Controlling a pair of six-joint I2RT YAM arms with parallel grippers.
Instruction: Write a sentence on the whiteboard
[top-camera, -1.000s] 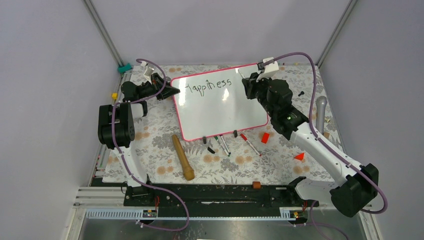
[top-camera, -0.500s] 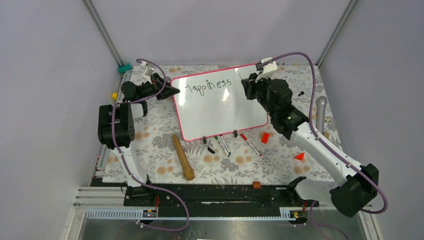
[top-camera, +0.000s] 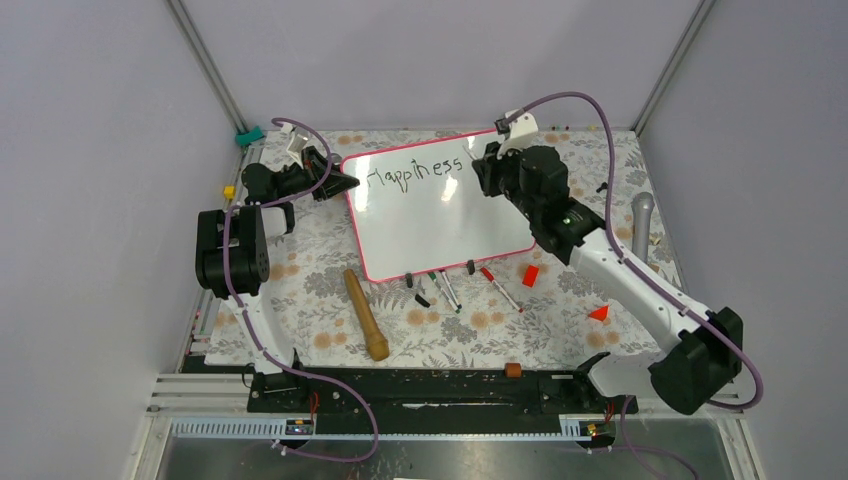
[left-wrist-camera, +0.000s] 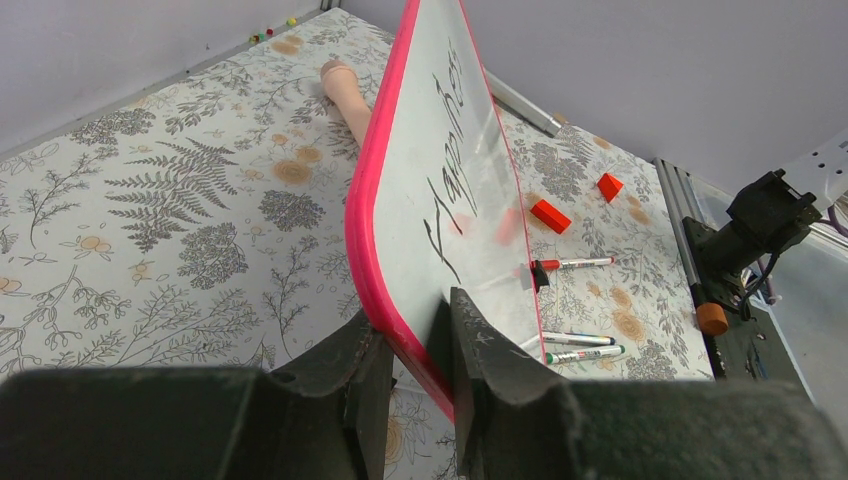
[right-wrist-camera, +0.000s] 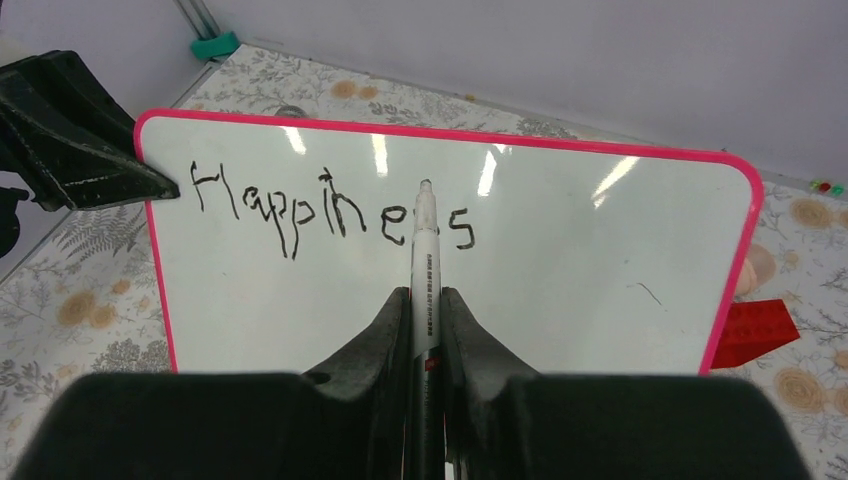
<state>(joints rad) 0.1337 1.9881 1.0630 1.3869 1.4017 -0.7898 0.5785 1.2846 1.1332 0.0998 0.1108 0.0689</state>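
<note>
Your left hand (left-wrist-camera: 415, 318) pinches the edge of the glossy white, pink-framed whiteboard (top-camera: 445, 220), steadying it tilted on the floral surface (top-camera: 300, 282). Your right hand (right-wrist-camera: 425, 300) clamps a white marker (right-wrist-camera: 425, 245), tip over the unfinished black handwritten sentence (right-wrist-camera: 330, 210), ready to continue

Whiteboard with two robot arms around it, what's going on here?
The robot is writing on the whiteboard. Its left gripper is shut on the board's pink edge, steadying it, while the right gripper holds a marker with its tip by the writing. The sentence reads only "Happiness", and most of the board is bare. Spare markers lie on the table by the board's near edge.
</note>
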